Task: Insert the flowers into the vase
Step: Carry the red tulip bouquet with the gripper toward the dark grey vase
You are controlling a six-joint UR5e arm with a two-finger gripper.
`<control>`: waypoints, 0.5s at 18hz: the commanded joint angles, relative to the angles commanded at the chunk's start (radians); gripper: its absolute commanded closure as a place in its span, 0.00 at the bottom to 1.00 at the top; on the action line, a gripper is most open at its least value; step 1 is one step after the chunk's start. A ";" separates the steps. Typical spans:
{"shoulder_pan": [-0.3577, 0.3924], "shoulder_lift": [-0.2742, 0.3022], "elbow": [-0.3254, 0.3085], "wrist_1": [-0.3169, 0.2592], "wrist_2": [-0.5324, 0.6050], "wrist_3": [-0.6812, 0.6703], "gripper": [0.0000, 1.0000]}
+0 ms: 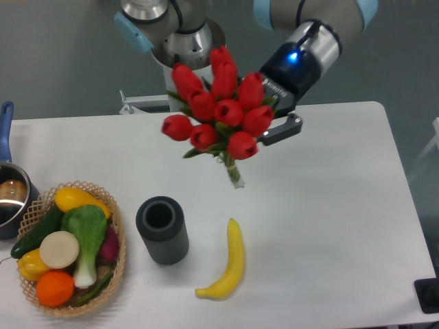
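The flowers (216,110), a bunch of red tulips with green leaves and a short pale-green stem (233,173), hang in the air above the table, up and to the right of the vase. My gripper (269,122) is shut on the flowers from the right side, its fingers mostly hidden behind the blooms. The vase (162,229), a dark ribbed cylinder with its round opening facing up, stands upright on the table at lower left of the bouquet.
A yellow banana (228,262) lies right of the vase. A wicker basket (116,236) of vegetables sits at the left front, with a pot (10,195) behind it. The arm's base (180,41) stands at the table's back edge.
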 joint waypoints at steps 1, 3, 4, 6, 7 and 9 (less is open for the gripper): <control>0.000 -0.003 -0.003 0.000 -0.012 -0.002 0.66; -0.008 -0.005 -0.006 0.000 -0.069 -0.008 0.66; -0.011 -0.005 -0.009 -0.002 -0.099 -0.014 0.66; -0.017 0.003 -0.055 0.000 -0.126 -0.008 0.67; -0.023 0.006 -0.061 0.000 -0.129 -0.008 0.67; -0.046 0.002 -0.061 0.002 -0.130 -0.006 0.67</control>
